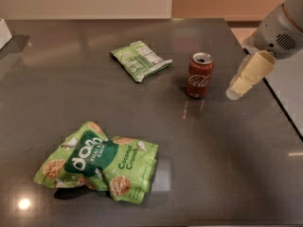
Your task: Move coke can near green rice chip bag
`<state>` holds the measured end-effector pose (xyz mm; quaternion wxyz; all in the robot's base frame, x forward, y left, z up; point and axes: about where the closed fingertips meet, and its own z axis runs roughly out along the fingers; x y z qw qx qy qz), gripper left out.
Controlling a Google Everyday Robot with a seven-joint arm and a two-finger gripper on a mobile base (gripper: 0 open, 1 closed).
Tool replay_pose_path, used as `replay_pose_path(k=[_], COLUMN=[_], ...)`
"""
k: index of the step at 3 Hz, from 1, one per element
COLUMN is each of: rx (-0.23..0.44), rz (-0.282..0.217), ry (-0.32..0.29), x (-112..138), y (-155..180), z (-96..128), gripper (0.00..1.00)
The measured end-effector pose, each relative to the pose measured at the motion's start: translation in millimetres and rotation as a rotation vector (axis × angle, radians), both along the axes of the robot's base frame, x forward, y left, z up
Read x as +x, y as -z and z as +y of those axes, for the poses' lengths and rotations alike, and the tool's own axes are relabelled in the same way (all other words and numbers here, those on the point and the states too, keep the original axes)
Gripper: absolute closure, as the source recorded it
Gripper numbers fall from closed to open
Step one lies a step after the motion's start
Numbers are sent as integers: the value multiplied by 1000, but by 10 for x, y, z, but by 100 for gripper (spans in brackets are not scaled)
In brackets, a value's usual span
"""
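The red coke can [200,74] stands upright on the dark table, right of centre. The lime-green rice chip bag [98,161] lies flat near the front left, well apart from the can. My gripper [248,74] comes in from the upper right on a grey arm; its cream-coloured finger points down and left, ending just right of the can with a small gap between them. It holds nothing.
A smaller flat green packet [139,60] with a white nutrition label lies behind and left of the can. The table's right edge [279,103] runs close past the gripper. A white object [4,32] sits at the far left edge.
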<state>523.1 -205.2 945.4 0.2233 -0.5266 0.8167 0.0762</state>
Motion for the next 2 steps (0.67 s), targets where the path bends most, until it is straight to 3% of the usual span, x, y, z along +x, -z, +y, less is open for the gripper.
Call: replay_pose_path(k=[2], rx=[116], rz=[-73], ry=[-21], x=[463], y=[220], z=[313], gripper=[0])
